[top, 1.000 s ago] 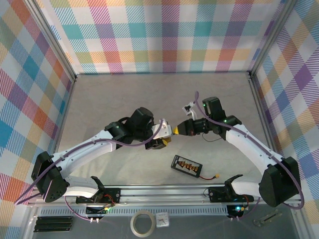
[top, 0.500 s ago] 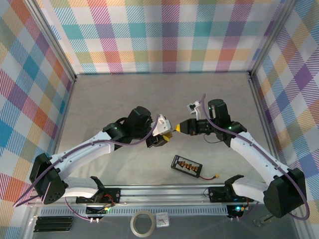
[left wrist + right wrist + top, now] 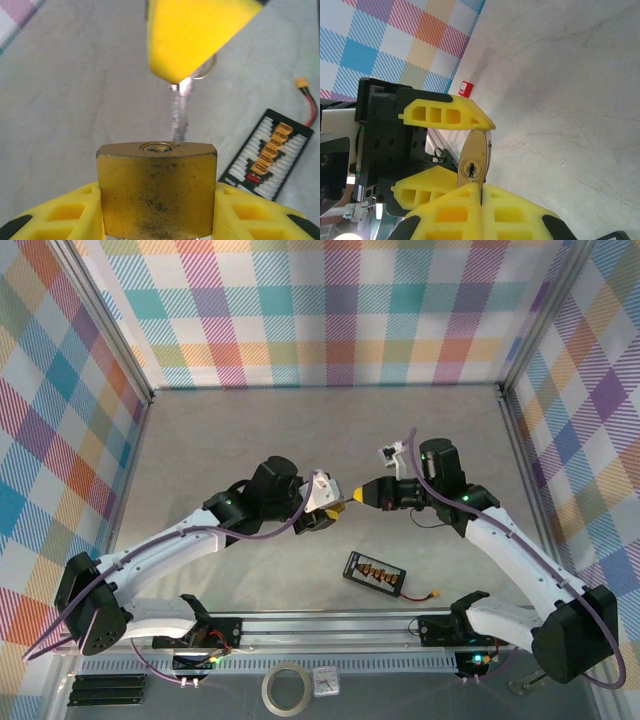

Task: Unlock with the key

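Left pincer (image 3: 157, 220) is clamped on the brass padlock (image 3: 156, 190), yellow pads pressed against both its sides, keyway face turned toward the other arm. Right pincer (image 3: 360, 495) is squeezed tight on the key (image 3: 180, 115), with the head buried between its fingertips and the blade pointing straight at the padlock. The tip sits off to the side of the keyway, not in it. A black connector board (image 3: 374, 574) lies on the desk (image 3: 220, 440) near the padlock, on the arm-base side.
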